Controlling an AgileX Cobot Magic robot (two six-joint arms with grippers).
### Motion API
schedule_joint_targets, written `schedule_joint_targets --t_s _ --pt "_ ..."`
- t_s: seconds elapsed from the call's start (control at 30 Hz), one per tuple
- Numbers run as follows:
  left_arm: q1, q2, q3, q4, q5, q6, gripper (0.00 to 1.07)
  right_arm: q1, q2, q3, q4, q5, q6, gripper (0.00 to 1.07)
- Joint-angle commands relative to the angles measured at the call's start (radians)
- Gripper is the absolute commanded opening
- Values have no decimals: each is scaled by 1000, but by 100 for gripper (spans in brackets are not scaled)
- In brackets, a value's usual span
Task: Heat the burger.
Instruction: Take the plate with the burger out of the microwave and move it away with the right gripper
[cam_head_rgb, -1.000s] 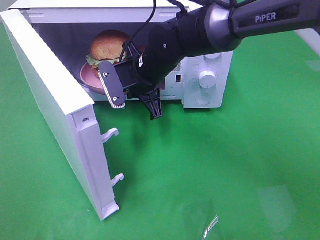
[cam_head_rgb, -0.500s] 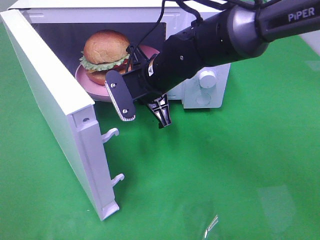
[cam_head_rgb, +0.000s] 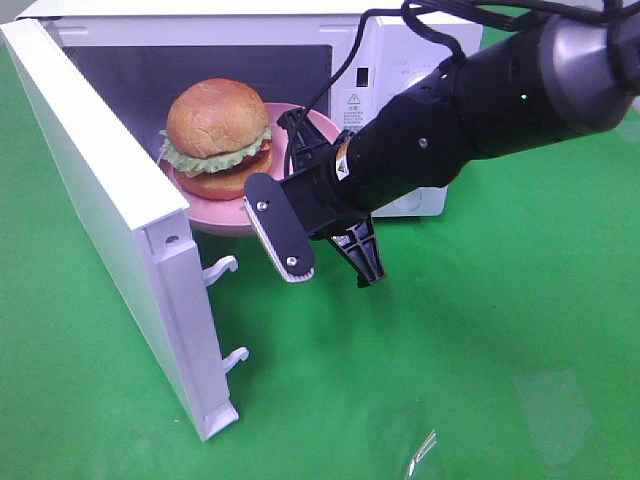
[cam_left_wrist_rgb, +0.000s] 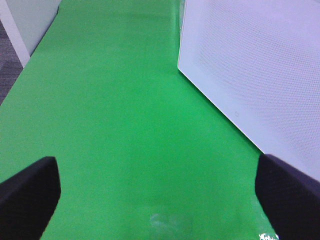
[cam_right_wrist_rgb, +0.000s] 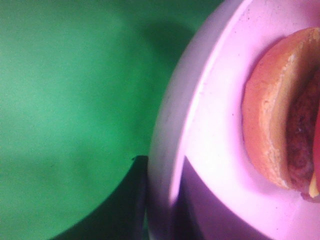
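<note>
The burger (cam_head_rgb: 218, 135), a golden bun with green lettuce, sits on a pink plate (cam_head_rgb: 225, 222) in the mouth of the open white microwave (cam_head_rgb: 400, 60). My right gripper (cam_head_rgb: 300, 140) is shut on the plate's right rim, with the black arm reaching in from the upper right. In the right wrist view the plate's rim (cam_right_wrist_rgb: 165, 150) runs between dark fingers, with the burger (cam_right_wrist_rgb: 280, 125) beyond it. My left gripper (cam_left_wrist_rgb: 160, 200) is open over bare green mat, out of the high view.
The microwave door (cam_head_rgb: 100, 200) swings out to the left, with two latch hooks (cam_head_rgb: 222, 268) on its edge. The left wrist view shows its white outer face (cam_left_wrist_rgb: 250, 75). Green mat (cam_head_rgb: 450, 350) covers the table.
The right arm has drawn back to the right and toward the front. The plate and burger came with it, from deeper in the microwave to its mouth. The left gripper stayed open.
</note>
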Motion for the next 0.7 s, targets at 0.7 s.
schedule_joint_targets --t_s 0.7 --pt "-5 -16 0 -4 -15 -1 98 -17 -347 310 17 -45 68 0"
